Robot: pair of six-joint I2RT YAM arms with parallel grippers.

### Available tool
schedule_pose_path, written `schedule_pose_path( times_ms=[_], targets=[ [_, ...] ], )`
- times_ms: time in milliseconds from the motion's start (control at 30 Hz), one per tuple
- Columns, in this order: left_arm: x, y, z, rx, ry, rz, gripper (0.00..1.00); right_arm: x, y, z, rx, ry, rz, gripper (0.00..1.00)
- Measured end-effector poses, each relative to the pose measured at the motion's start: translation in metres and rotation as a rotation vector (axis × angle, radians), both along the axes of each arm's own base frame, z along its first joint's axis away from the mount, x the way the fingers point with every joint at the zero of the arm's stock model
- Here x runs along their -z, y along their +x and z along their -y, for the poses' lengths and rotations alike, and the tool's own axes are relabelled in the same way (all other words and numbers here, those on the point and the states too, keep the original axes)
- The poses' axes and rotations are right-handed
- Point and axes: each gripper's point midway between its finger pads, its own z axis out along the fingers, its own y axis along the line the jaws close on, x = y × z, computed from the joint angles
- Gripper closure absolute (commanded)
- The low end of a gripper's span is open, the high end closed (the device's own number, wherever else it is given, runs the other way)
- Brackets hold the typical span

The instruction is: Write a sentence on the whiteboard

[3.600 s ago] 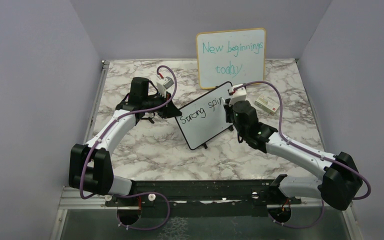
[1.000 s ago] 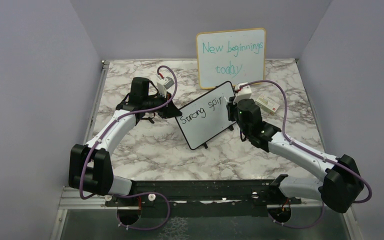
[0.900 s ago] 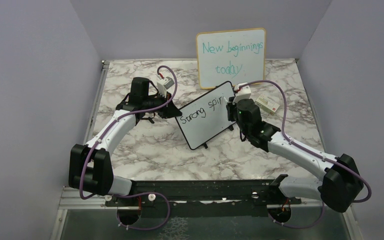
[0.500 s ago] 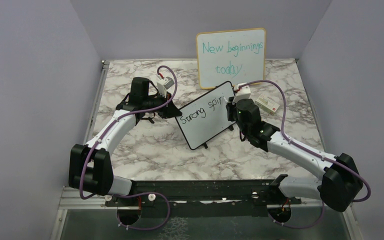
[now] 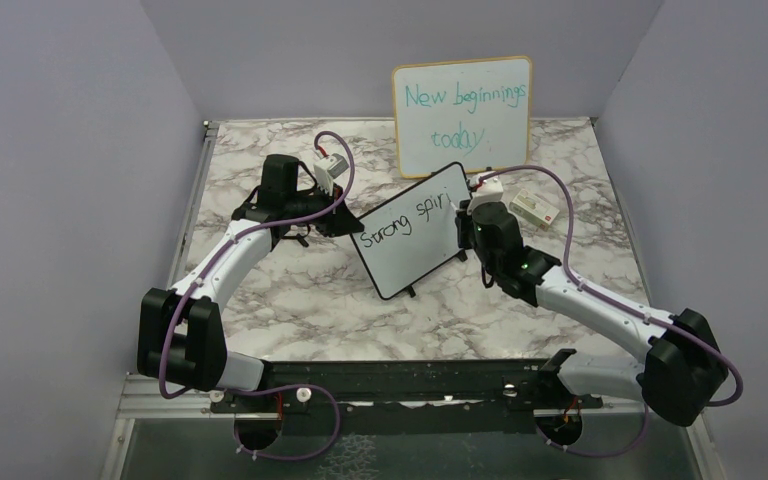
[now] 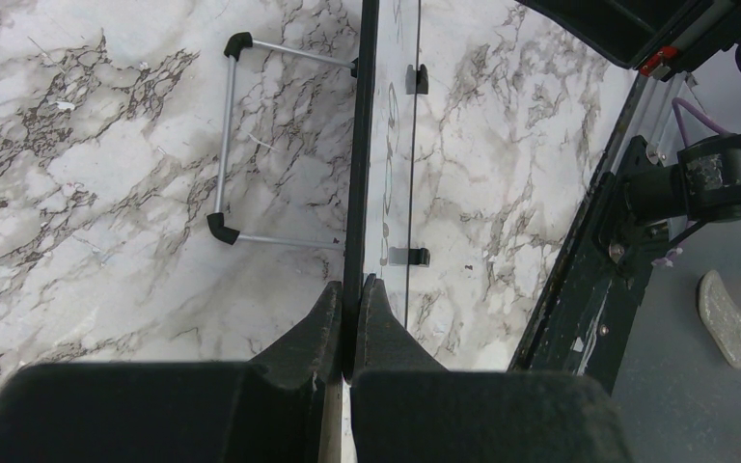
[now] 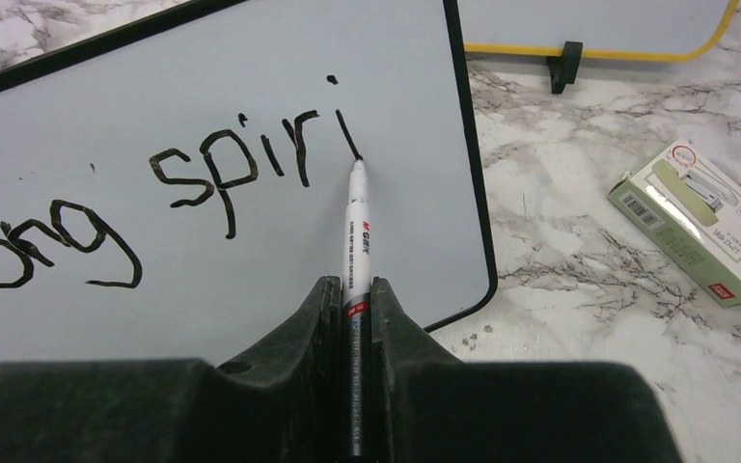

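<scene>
Slid rightward since earlier with right gripper [image 7: 354, 285] closed on marker [image 7: 358, 227]; left gripper [image 6: 349, 289] pinched shut on whiteboard [image 5: 412, 248] edge; light, rigid, tippy.

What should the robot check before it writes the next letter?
1. Right end effector gripping the marker: ok.
2. Tip of the marker touching the whiteboard: ok.
3. Left end effector clamping the whiteboard's edge: ok.
4. Blank space right of "spiri" for another letter: ok, but narrow.
5. Whiteboard's stand steady on the table: cannot tell.
</scene>
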Motion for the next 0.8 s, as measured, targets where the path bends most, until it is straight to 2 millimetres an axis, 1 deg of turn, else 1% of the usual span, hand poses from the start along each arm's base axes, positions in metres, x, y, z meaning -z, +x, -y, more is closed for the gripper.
schedule_pose_path(
  times_ms=[133, 300, 567, 600, 667, 800],
  targets=[
    [0.0, 0.0, 0.0, 0.0, 0.0, 0.0, 1.0, 0.002, -0.002, 0.001, 0.001, -0.001, -0.006, 1.0],
    [0.0, 0.0, 0.0, 0.0, 0.0, 0.0, 1.0, -0.002, -0.002, 0.002, 0.002, 0.006, 0.003, 1.0],
    [0.0, 0.0, 0.0, 0.0, 0.0, -0.001, 1.0, -0.023, -0.004, 0.008, 0.023, 0.038, 0.056, 1.0],
    [0.0, 0.0, 0.0, -0.002, 0.001, -0.001, 0.96, -0.025, -0.004, 0.009, 0.023, 0.043, 0.062, 1.0],
    [-0.001, 0.0, 0.0, -0.004, 0.003, 0.0, 0.84, -0.027, -0.006, 0.01, 0.023, 0.049, 0.069, 1.0],
    [0.002, 0.002, -0.002, -0.029, 0.033, 0.008, 0.71, -0.029, -0.008, 0.012, 0.021, 0.053, 0.078, 1.0]
  ],
)
